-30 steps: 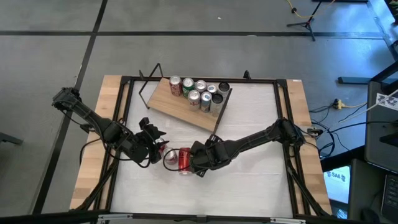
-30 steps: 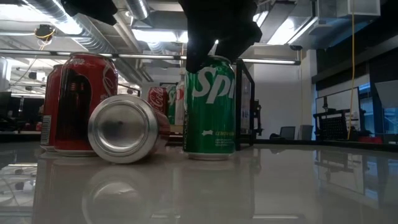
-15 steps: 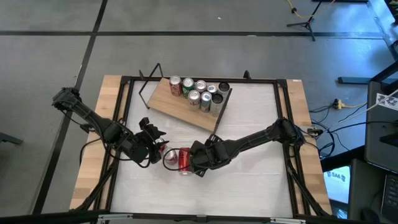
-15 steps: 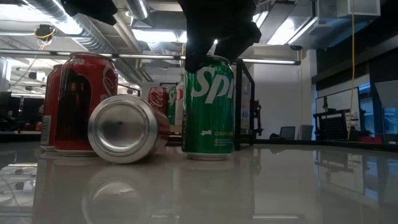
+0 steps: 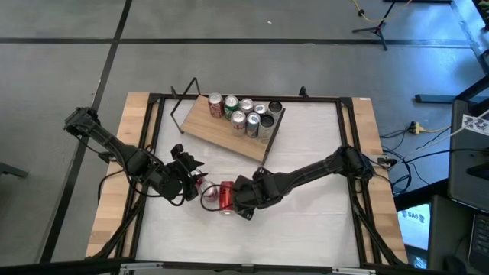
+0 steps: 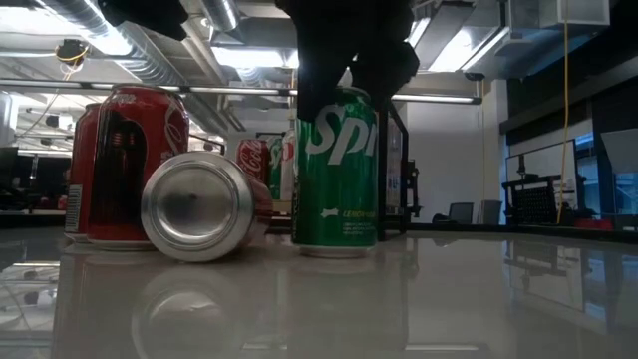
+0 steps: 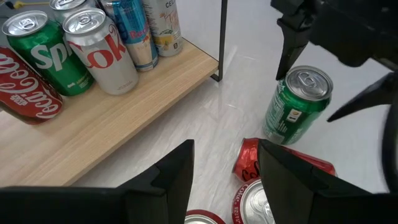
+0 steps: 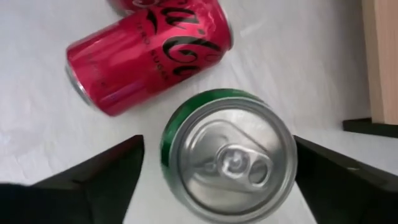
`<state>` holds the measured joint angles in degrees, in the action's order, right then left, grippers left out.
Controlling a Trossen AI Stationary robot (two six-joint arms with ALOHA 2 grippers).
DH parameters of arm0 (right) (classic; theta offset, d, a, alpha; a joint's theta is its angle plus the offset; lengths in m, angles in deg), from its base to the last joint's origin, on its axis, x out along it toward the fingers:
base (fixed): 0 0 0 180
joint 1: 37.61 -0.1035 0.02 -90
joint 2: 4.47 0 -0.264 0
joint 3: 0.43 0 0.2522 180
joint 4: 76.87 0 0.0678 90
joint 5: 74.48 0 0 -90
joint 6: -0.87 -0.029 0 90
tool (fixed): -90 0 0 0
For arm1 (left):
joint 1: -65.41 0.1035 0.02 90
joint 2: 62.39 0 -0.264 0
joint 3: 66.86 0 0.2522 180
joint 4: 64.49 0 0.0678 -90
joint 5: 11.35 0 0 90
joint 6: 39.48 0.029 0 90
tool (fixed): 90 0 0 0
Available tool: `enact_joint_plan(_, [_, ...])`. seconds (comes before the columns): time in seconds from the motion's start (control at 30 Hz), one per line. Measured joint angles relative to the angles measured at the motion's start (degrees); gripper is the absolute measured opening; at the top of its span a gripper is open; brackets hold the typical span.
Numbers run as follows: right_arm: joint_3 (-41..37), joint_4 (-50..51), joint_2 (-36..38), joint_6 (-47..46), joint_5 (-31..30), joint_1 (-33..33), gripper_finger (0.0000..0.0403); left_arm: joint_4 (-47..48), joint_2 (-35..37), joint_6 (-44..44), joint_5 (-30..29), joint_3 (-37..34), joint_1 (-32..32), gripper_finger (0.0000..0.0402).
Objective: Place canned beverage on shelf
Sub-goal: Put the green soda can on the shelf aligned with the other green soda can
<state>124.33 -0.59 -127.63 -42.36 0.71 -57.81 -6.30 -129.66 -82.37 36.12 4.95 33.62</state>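
With the right gripper point(image 8: 217, 180) poised straight above the upright green can point(image 8: 229, 155), I saw its fingers point(image 8: 99, 180) spread wide on either side of the rim, gripping nothing. The can's long axis stood vertical on the tabletop point(image 5: 306, 229), near the middle, so a straight descent looked to me like the way in. A red can point(image 8: 149, 53) lay on its side just beside it, to the left. The left gripper point(image 7: 224, 168) hung partly open and empty farther left, less well placed. The shelf point(image 5: 221, 134) sat at the far side, holding a cluster of upright cans point(image 5: 246, 114) toward its right end, its left part bare.
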Motion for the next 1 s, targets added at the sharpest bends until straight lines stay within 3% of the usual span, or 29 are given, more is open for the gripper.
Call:
enact_joint_plan(0.13, [0.0,0.0,0.0,0.5,-0.2,0.0,0.0394,0.0,0.0,0.0,0.0,0.0,0.0,0.0165])
enact_joint_plan(0.3, [2.5,1.1,0.1,9.4,-0.6,0.0,0.0378,0.0,0.0,0.0,0.0,0.0,0.0,0.0165])
enact_joint_plan(0.57, [9.9,5.8,0.2,31.0,-0.5,0.0,0.0374,0.0,0.0,0.0,0.0,0.0,0.0,0.0165])
enact_joint_plan(0.73, [9.9,4.9,0.2,42.3,5.8,0.1,0.0374,0.0,0.0,0.0,0.0,0.0,0.0,0.0165])
enact_joint_plan(0.83, [8.1,4.9,0.2,45.7,7.9,0.4,0.0374,0.0,0.0,0.0,0.0,0.0,0.0,0.0165])
enact_joint_plan(1.0, [6.5,4.2,0.2,46.5,5.8,1.6,0.0374,0.0,0.0,0.0,0.0,0.0,0.0,0.0165])
